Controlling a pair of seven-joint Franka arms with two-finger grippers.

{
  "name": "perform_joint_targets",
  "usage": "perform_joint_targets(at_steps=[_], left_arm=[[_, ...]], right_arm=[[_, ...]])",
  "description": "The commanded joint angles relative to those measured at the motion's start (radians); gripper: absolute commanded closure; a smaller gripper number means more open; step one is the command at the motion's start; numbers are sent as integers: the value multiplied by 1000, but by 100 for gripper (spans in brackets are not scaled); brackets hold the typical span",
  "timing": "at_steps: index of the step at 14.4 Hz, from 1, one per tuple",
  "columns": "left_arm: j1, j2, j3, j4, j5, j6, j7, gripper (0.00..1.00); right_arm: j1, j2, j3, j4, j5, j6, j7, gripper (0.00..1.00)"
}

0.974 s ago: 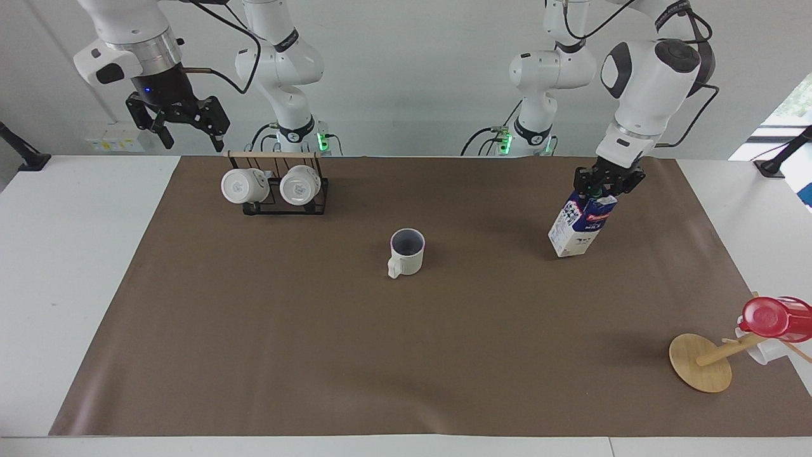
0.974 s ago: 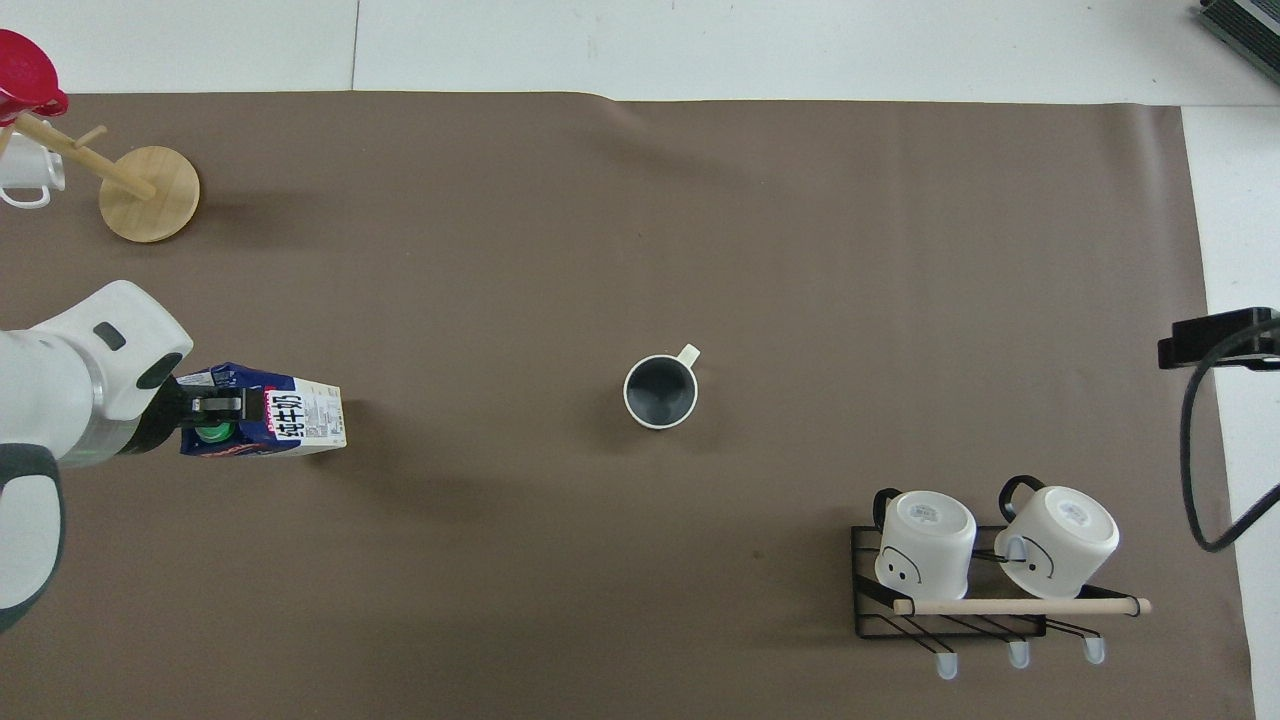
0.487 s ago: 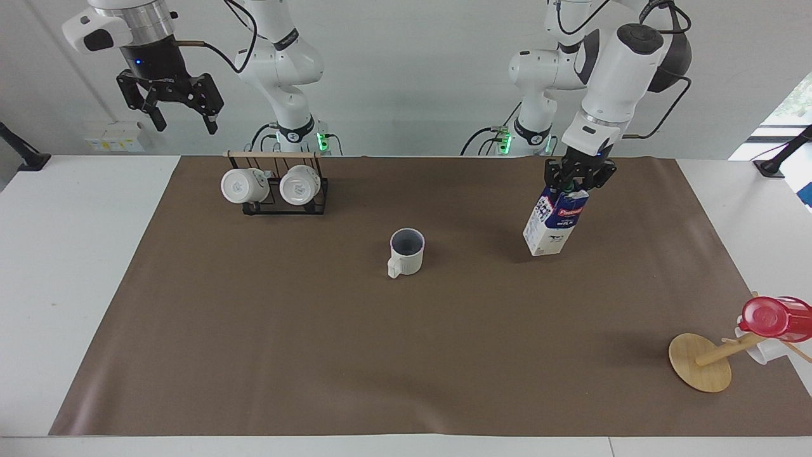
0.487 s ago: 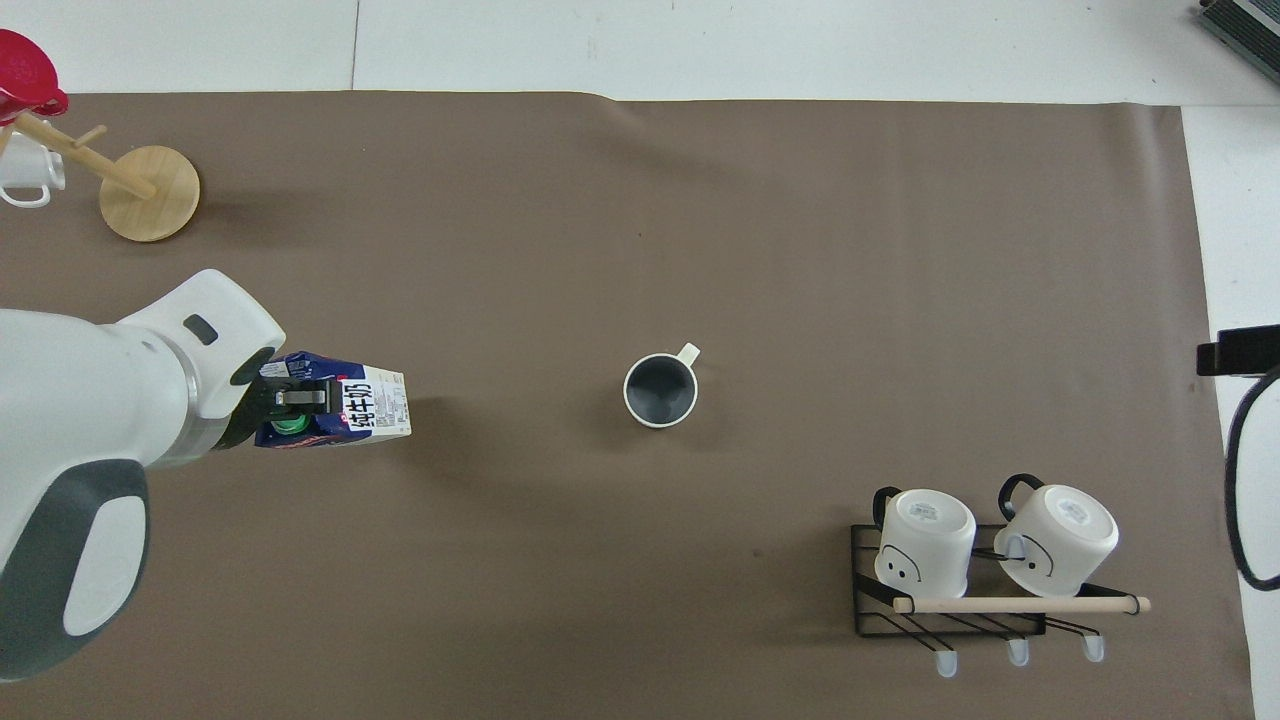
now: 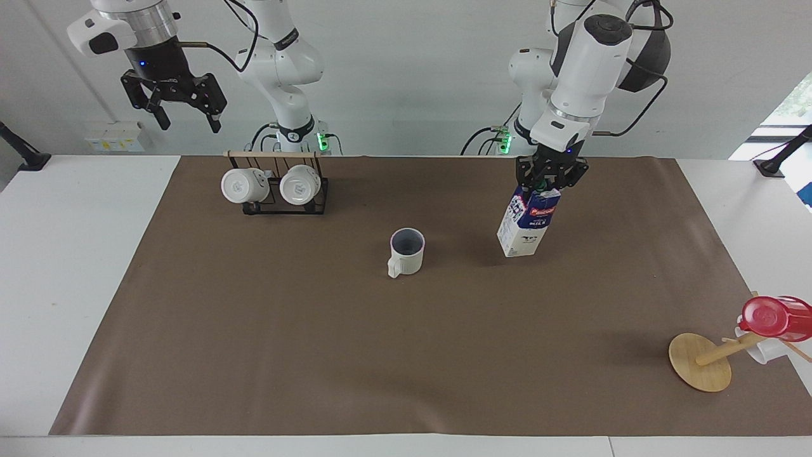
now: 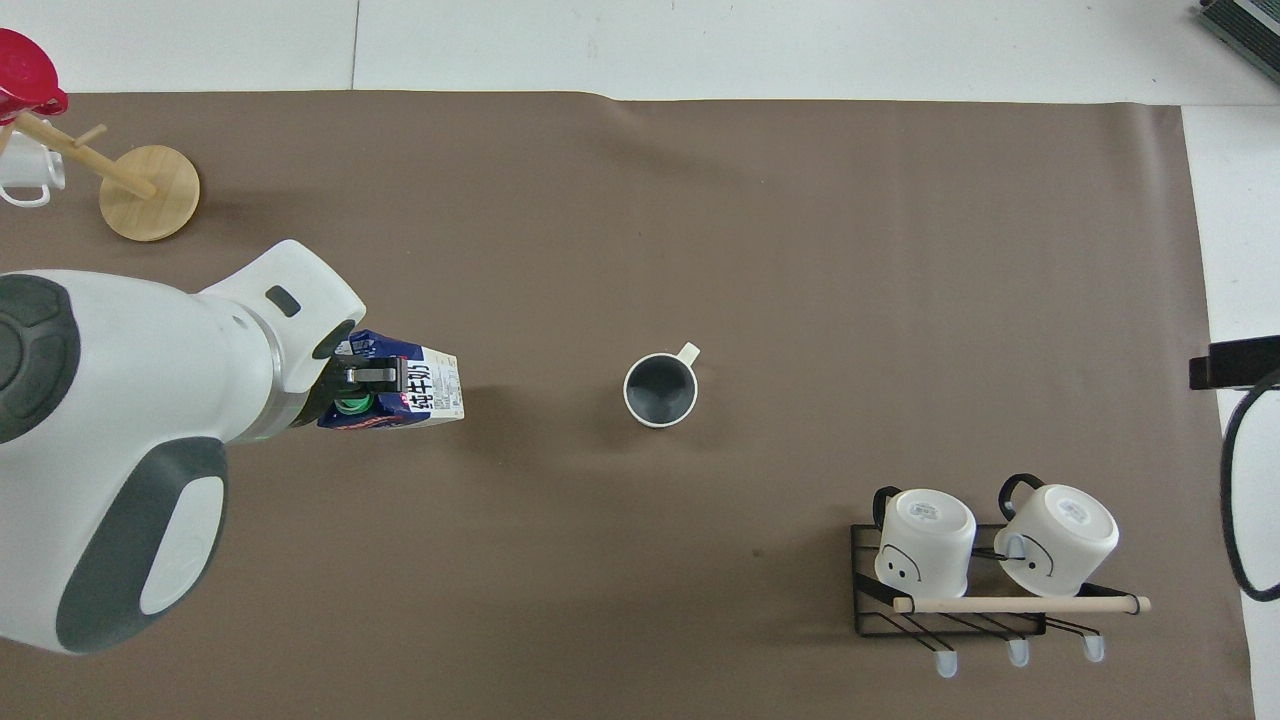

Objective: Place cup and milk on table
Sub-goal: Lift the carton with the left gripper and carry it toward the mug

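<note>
Brown-matted counter (image 5: 254, 355): cup (image 5: 406, 252) upright mid-mat. Milk carton (image 5: 528, 221) hangs tilted, base low beside cup twd left arm's end, top pinched by left gripper (image 5: 549, 179) fingers. Right gripper (image 5: 177, 108) waits, fingers spread.

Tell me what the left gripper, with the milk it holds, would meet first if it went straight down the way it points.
The left gripper points down at the mat of the table. The milk hanging from it would probably touch bare mat first, beside the cup, not on it.
</note>
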State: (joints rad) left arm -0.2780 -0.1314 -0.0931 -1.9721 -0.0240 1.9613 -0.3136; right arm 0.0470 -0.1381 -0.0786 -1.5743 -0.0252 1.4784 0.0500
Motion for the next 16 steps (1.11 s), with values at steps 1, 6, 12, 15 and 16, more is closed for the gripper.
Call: perform_joint_targets(at_steps=[1,6,12,15,16], left_arm=[[-39,28,15,25,-1,-16,-15,46],[-56,67,15,29,-1,43,-36,46],[-128,137,15,67,6,88,-131,47],[-184,173,15,85,18,88,-195,47],[-200,180,15,85,30,90,-205,47]], right_arm=[[-6,18,-3,-7,5,-13,16,0],[-9,28,-6,-26,8,-32,16,0],[-6,5,-3,-13,10,-26,13,0],[-6,5,0,-13,10,-27,13,0],[-6,5,-1,-13,10,-27,13,0]])
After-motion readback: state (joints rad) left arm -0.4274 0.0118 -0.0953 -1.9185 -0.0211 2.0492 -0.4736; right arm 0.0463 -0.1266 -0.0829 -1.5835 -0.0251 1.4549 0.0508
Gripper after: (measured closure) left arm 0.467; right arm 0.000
